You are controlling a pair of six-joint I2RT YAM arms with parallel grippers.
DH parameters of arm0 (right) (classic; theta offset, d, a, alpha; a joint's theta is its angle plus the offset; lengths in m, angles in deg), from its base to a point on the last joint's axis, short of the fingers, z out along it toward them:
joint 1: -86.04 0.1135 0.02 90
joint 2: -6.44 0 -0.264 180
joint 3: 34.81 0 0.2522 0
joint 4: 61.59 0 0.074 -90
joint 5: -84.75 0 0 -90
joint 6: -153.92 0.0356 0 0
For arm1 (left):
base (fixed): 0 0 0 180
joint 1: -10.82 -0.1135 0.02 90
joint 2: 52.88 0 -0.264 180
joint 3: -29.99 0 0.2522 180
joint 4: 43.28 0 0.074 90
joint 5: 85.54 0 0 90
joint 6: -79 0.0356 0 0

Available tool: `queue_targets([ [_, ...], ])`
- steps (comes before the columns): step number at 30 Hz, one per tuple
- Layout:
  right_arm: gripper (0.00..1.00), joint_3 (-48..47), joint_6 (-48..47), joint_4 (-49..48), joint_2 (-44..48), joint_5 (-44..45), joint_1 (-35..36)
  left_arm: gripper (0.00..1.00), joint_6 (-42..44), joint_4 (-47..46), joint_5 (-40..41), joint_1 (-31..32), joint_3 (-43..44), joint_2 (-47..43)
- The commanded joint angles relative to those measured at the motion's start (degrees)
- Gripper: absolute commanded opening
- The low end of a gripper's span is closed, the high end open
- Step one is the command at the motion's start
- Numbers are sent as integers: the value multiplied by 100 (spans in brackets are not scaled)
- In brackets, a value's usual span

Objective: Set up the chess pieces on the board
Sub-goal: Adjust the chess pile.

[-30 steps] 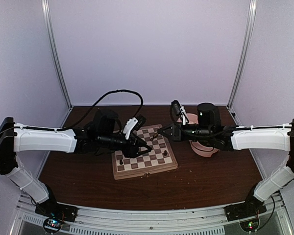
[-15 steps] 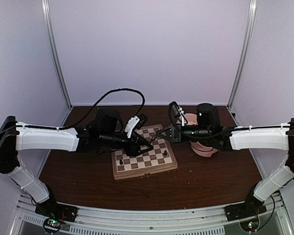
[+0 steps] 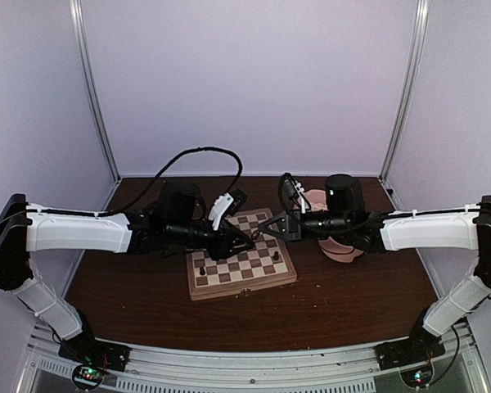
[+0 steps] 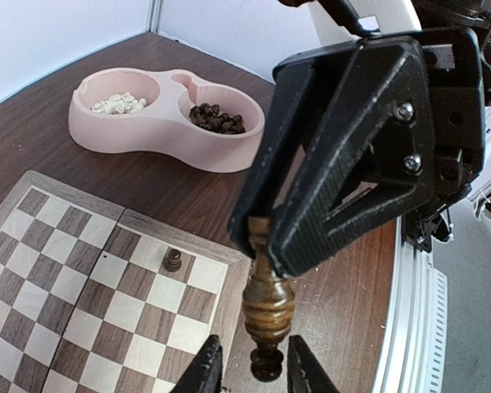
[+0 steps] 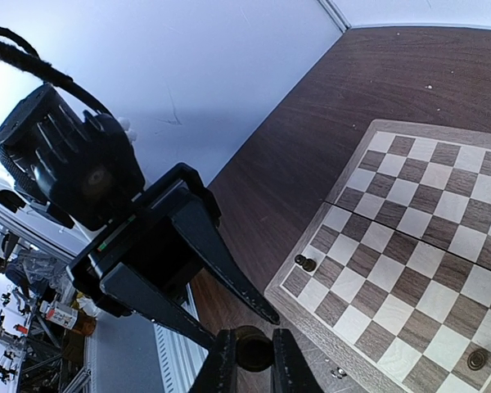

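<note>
One desk [image 3: 352, 303], dark wood, bearing board and bowl. One board [image 3: 245, 286], checked cream and brown with a light frame, flat at mid-desk beneath both arms; mostly bare, with a small dark figure [image 4: 173, 260] standing near one edge and a very few more elsewhere. One pink double bowl [image 4: 147, 135], beside the board on the right arm's side, with cream pieces [image 4: 119, 102] in one well and dark pieces [image 4: 217, 119] in the other. Claws, two: right claw [image 4: 262, 241] clamped on the foot of a dark chess piece [image 4: 268, 303], carried in the air near the board's rim. Then left claw [image 4: 254, 372], narrow, fingertips [image 4: 209, 368] flanking the head of that same piece; contact with the head not possible to tell. Step in hand, by judgement: passing the piece from right claw to left. For a clean pass: close the left claw squarely on the tip of the head, not on the rounded bulge, where slipping seems likely. Loosen the right claw only once the left grip is firm, then draw it off along the piece's axis without twisting. Finally set down base-first, upright, centred in its square.
</note>
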Motion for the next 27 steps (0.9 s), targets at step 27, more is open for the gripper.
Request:
queue_targets([
  [27,1,-402,-1685,2121,562,2371,171,0,-302,1388,1048,-33,-357,-1126],
])
